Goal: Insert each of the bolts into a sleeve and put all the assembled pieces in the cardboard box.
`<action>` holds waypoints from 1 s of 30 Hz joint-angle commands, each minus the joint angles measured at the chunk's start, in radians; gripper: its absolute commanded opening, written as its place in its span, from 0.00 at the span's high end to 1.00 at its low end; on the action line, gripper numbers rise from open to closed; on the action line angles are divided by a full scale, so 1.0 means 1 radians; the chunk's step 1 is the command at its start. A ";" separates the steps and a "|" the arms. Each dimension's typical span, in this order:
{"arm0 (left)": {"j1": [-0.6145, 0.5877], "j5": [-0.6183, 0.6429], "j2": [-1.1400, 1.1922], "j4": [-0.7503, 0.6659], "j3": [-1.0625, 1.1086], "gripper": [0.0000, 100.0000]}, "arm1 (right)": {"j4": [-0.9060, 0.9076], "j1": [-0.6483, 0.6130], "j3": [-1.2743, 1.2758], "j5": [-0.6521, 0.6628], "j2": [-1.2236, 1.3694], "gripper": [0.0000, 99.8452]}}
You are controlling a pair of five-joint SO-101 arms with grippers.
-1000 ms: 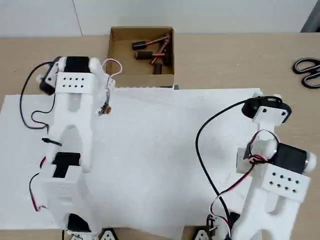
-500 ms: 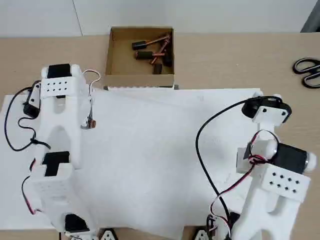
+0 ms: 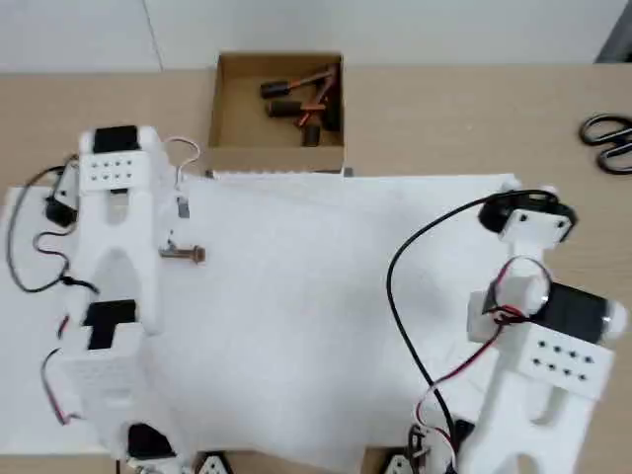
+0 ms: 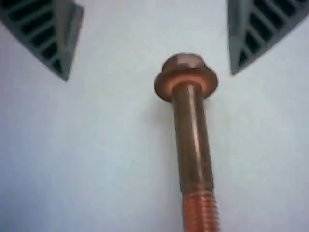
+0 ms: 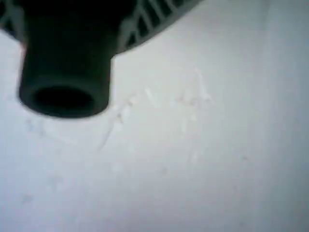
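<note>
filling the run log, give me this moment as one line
left gripper: open over bolt lying on white sheet | right gripper: shut on sleeve | cardboard box: assembled pieces inside

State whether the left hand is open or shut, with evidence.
Open: the left hand holds its fingers wide apart; the bolt lies flat on the sheet, touching neither.

Bolt (image 4: 193, 140) lies on white sheet (image 4: 96, 159) — its head within the spread hand (image 4: 148, 71).
</note>
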 commanded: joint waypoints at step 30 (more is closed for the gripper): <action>0.011 -1.574 -0.279 0.029 0.243 0.78 | -0.024 0.005 0.002 0.011 -0.012 1.00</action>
